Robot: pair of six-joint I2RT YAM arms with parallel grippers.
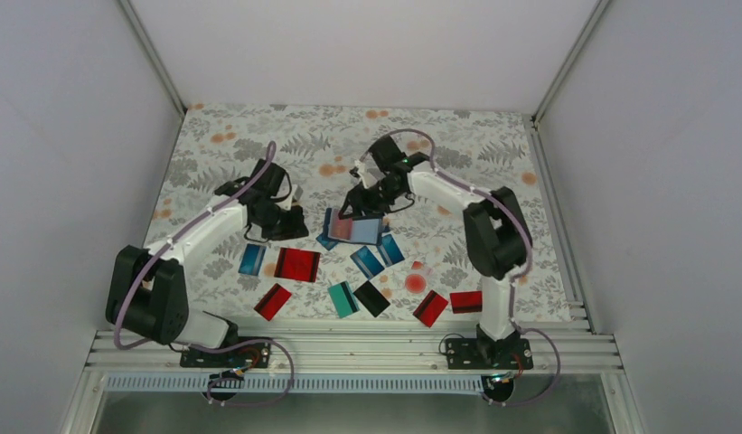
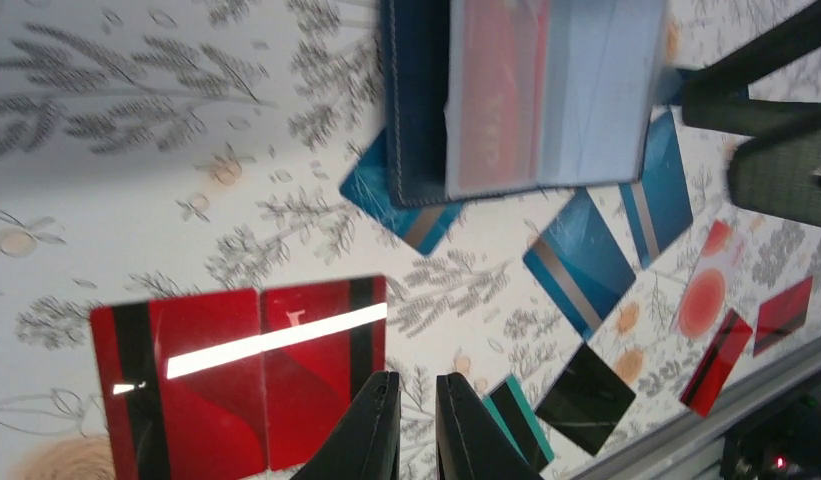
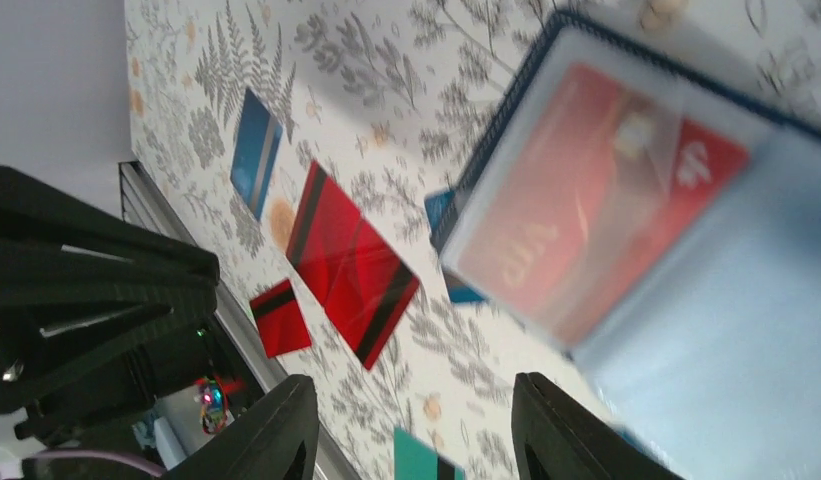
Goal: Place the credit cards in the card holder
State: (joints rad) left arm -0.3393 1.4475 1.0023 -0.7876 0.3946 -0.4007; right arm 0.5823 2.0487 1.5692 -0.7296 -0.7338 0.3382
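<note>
Card holder (image 1: 371, 231) lies open mid-table, inner pockets up, between your two grippers. Right gripper (image 3: 418, 430) is at its far edge, fingers half open with nothing between them; you can't tell from these views whether it touches the holder. Left gripper (image 2: 417, 425) is just left of the holder, just beyond the far edge of the red cards (image 2: 236, 385). Its fingers are barely parted, a thin slit, empty. The top view gives you layout only. The left wrist view shows that the big red patch is two cards lying edge to edge, and that a blue card (image 2: 411, 212) is half tucked under the holder's near corner. The right wrist view, blurred, shows one red card (image 3: 586, 215) sitting behind the clear pocket. Loose cards on the table (image 1: 493, 163): five red, four blue, one teal card (image 1: 342, 299), one black card (image 1: 371, 298), so eleven, plus the one in the pocket. One card holder. One clear piece with a red dot (image 1: 416, 278) lies near the right arm, apart from the holder.
</note>
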